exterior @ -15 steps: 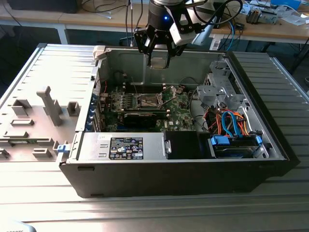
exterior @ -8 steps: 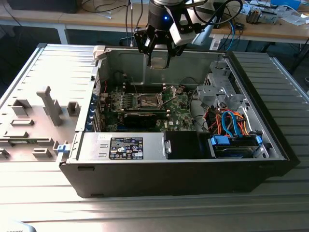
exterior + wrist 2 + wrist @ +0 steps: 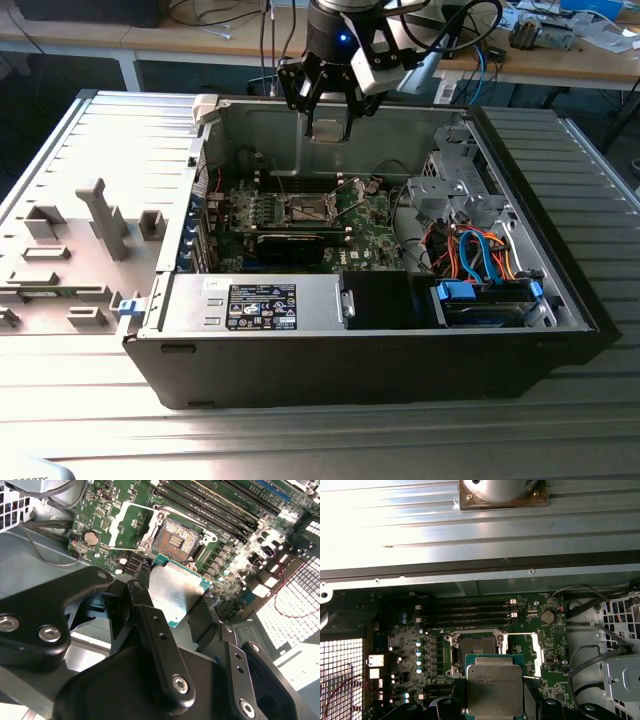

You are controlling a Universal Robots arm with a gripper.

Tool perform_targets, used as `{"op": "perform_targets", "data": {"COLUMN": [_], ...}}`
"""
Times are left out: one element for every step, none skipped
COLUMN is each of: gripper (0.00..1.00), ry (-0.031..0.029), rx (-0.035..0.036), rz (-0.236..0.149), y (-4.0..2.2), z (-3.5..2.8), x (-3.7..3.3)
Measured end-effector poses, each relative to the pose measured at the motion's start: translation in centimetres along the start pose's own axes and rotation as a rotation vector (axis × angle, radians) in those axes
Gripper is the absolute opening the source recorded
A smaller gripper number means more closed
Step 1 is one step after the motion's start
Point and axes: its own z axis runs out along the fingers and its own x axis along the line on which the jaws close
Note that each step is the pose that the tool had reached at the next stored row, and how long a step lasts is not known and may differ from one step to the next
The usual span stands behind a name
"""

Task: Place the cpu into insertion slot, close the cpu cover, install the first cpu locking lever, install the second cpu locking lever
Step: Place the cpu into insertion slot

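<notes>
My gripper (image 3: 330, 128) hangs above the open computer case, shut on the cpu (image 3: 329, 129). In both wrist views the cpu (image 3: 494, 690) (image 3: 172, 592) is a flat silvery square held by its edges between the two black fingers (image 3: 142, 602). The insertion slot (image 3: 472, 647) (image 3: 175, 539) lies below it in the green motherboard (image 3: 365, 215), dark-centred and uncovered. The cpu cover (image 3: 522, 647) (image 3: 122, 525) is swung open beside the slot, a thin silver frame. In the exterior view the slot (image 3: 305, 208) sits well below the gripper.
Memory slots (image 3: 465, 612) run beside the socket. A long black card (image 3: 295, 240) crosses the board, with the power supply (image 3: 260, 305) in front of it. A drive cage with blue and orange cables (image 3: 480, 255) stands at the exterior view's right. Grey fixtures (image 3: 100, 215) stand outside the case.
</notes>
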Motion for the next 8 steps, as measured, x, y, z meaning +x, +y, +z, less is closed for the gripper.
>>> {"op": "perform_targets", "data": {"gripper": [0.54,0.54,0.54,0.54,0.54,0.54,0.54,0.54], "ry": [-0.0001,-0.0001,-0.0001,-0.0001,-0.0001,-0.0001,0.0,0.0], "rx": [0.0,0.0,0.0,0.0,0.0,0.0,0.0,0.0], "rz": [0.0,0.0,0.0,0.0,0.0,0.0,0.0,0.0], "y": [0.0,0.0,0.0,-0.01,-0.01,-0.01,-0.01,-0.01], "z": [0.01,0.02,0.03,0.04,0.05,0.06,0.08,0.09], "x": [0.01,0.01,0.01,0.02,0.03,0.06,0.07,0.08]}}
